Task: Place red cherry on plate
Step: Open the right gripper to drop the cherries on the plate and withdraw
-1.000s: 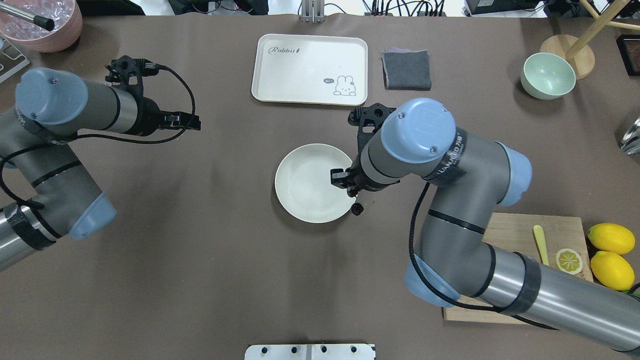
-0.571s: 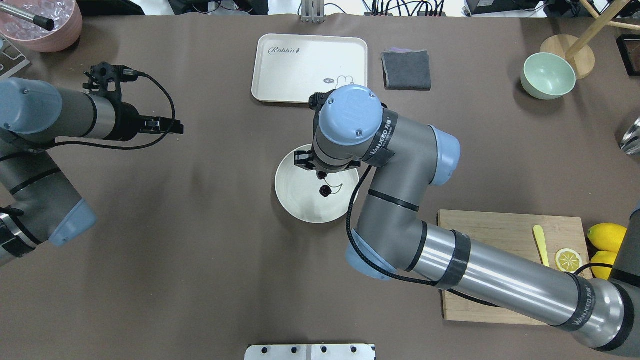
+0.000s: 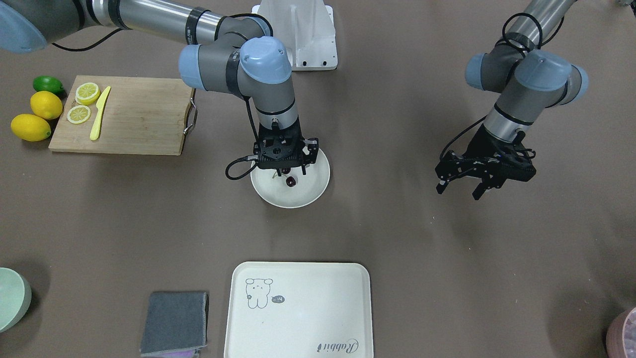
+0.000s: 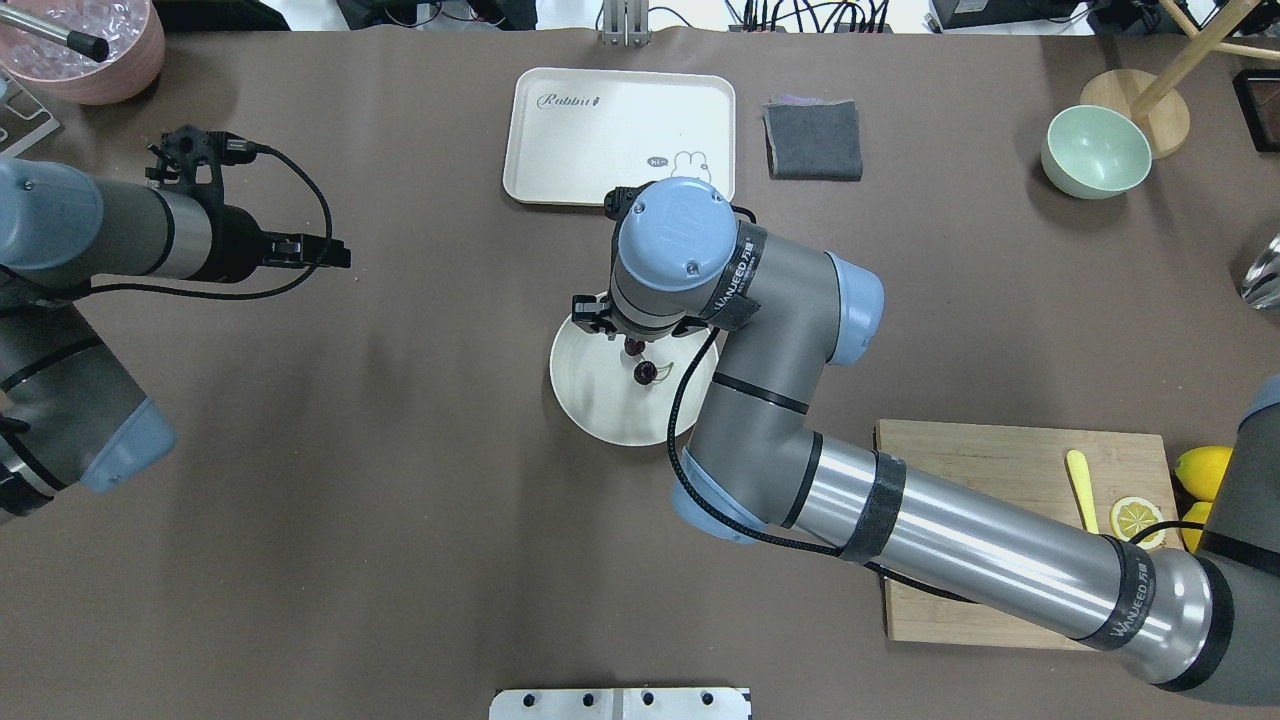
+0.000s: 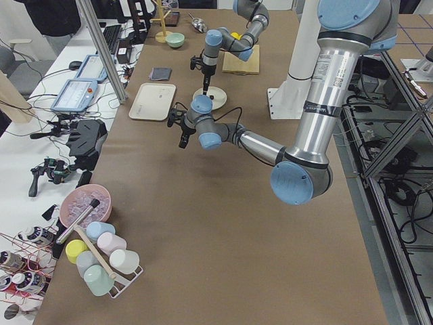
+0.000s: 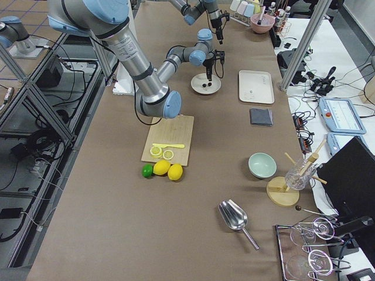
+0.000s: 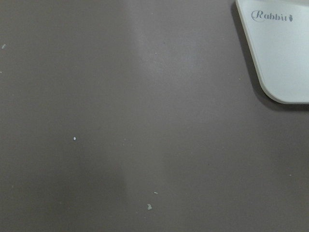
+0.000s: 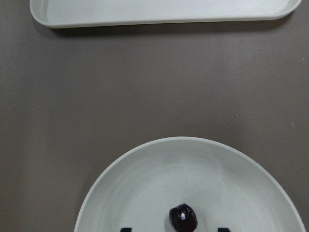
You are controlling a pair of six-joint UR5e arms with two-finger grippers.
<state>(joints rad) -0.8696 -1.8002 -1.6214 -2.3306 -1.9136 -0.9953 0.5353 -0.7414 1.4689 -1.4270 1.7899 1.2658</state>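
The red cherry [image 4: 645, 372] is a tiny dark pair with a thin stem, lying inside the round cream-white plate [image 4: 590, 400] at mid-table. My right gripper [image 3: 284, 168] hovers just above the plate, over its robot-side half, fingers pointing down. In the right wrist view its two fingertips [image 8: 125, 229] stand wide apart at the bottom edge, open, with one cherry [image 8: 183, 218] on the plate [image 8: 145, 183] between and just beyond them. My left gripper [image 3: 459, 190] hangs open and empty over bare table far from the plate [image 3: 313, 191].
A rectangular cream tray [image 4: 620, 120] lies beyond the plate, with a folded grey cloth [image 4: 813, 140] beside it. A pale green bowl [image 4: 1095, 150] sits at the far right. A cutting board [image 4: 1000, 470] with a lemon slice, a yellow knife and whole lemons [image 4: 1205, 470] lies under my right arm.
My right arm swung left from the plate's right rim to over the plate, bringing the cherry from beside the rim onto it. My left arm drew back to the left.
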